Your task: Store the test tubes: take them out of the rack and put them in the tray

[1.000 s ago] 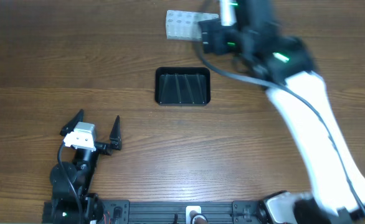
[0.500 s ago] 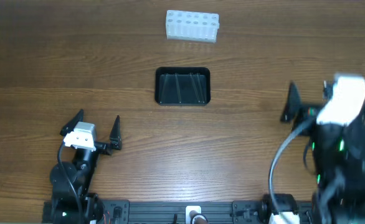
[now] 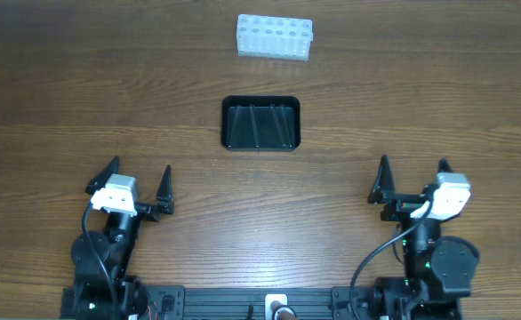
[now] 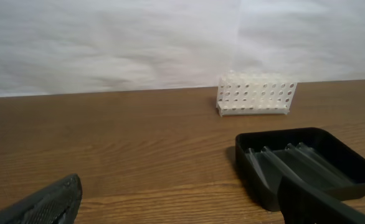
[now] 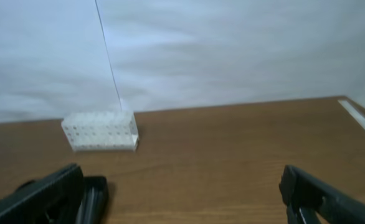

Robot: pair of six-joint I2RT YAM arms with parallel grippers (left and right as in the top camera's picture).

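Top view showed the rack [image 3: 275, 37] far behind the tray [image 3: 260, 100]; left gripper [image 3: 140, 169] and right gripper [image 3: 412, 164] sat near, fingers spread, empty. A sideways pull might have toppled that light rack.

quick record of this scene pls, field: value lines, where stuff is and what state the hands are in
surface: wooden table
tray: black, mid-table; several clear tubes lie in it
rack: white, near the far edge, beyond the tray; it holds no tubes
left hand: open, holding nothing, near its base
right hand: open, holding nothing, near its base
contact: neither hand touches rack or tray
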